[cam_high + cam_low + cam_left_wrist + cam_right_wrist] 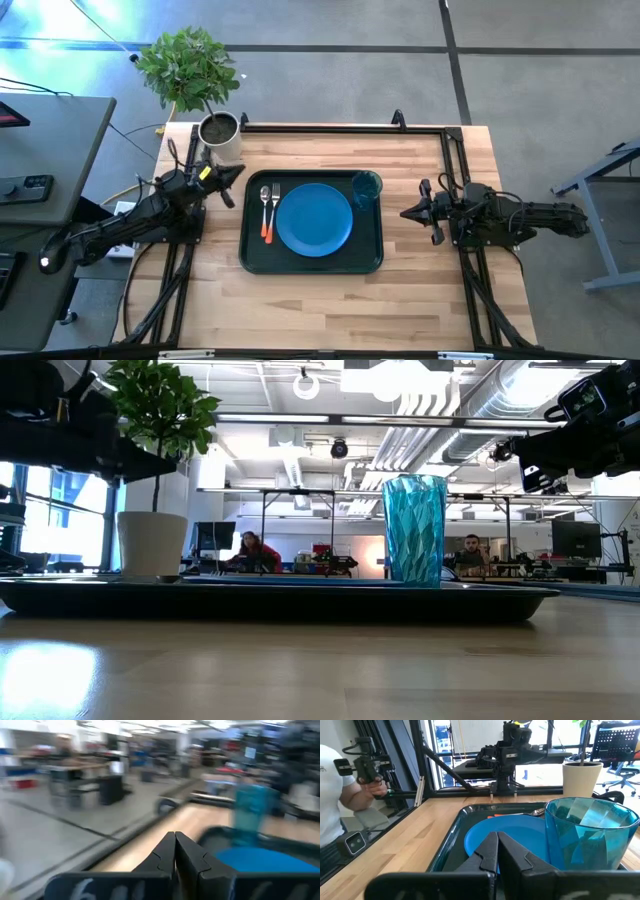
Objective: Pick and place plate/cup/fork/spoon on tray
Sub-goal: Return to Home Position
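Observation:
The dark green tray lies in the middle of the table. On it rest the blue plate, the teal cup upright at its far right corner, and the fork and spoon side by side at its left. My left gripper is shut and empty, above the table left of the tray's far left corner. My right gripper is shut and empty, right of the tray. The cup also shows in the right wrist view.
A white pot with a green plant stands at the table's far left, close to my left gripper. A black frame rail runs along the far edge. A person stands beyond the table in the right wrist view.

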Robot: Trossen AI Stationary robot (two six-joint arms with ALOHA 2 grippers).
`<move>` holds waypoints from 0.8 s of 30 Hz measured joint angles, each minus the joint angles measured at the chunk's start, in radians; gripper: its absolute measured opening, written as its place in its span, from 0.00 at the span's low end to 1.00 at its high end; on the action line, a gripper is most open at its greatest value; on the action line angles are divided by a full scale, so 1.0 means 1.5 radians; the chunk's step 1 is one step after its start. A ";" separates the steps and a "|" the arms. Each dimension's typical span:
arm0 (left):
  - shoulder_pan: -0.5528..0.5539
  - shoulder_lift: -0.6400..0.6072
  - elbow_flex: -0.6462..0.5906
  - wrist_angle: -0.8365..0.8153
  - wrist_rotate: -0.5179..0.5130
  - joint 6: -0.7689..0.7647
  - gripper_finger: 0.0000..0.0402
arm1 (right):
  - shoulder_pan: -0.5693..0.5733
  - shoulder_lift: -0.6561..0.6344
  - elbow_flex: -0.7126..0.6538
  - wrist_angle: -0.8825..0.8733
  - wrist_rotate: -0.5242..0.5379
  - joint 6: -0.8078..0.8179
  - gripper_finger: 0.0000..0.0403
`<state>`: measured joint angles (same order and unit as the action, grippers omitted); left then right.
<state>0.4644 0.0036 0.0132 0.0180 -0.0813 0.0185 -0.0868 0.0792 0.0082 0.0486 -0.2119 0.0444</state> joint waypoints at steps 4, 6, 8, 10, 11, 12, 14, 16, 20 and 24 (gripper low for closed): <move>-0.005 0.008 0.000 -0.007 0.051 -0.008 0.00 | 0.000 0.000 0.000 0.000 0.000 0.000 0.00; -0.013 0.012 0.000 -0.008 0.051 -0.004 0.00 | 0.000 0.000 0.000 0.000 0.000 0.000 0.00; -0.020 0.016 0.000 -0.007 0.051 0.011 0.00 | 0.000 0.000 0.000 0.000 0.000 0.000 0.00; -0.026 0.024 0.000 -0.008 0.051 0.023 0.00 | 0.000 0.000 0.000 0.000 0.000 0.000 0.00; -0.029 0.028 0.000 -0.008 0.052 0.021 0.00 | 0.000 0.000 0.000 0.000 0.000 0.000 0.00; -0.032 0.035 0.000 -0.005 0.053 0.012 0.00 | 0.000 0.000 0.000 0.000 0.000 0.000 0.00; -0.040 0.047 0.000 -0.005 0.063 0.007 0.00 | 0.000 0.000 0.000 0.000 0.000 0.000 0.00; -0.052 0.053 0.000 -0.001 0.083 0.005 0.00 | 0.000 0.000 0.000 0.000 0.000 0.000 0.00; -0.077 0.053 0.000 0.028 0.112 0.006 0.00 | 0.000 0.000 0.000 0.000 0.000 0.000 0.00; -0.103 0.053 0.000 0.044 0.139 0.006 0.00 | 0.000 0.000 0.000 0.000 0.000 0.000 0.00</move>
<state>0.3106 0.0834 0.0128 0.0843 0.1272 0.0274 -0.0868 0.0792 0.0082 0.0486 -0.2119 0.0444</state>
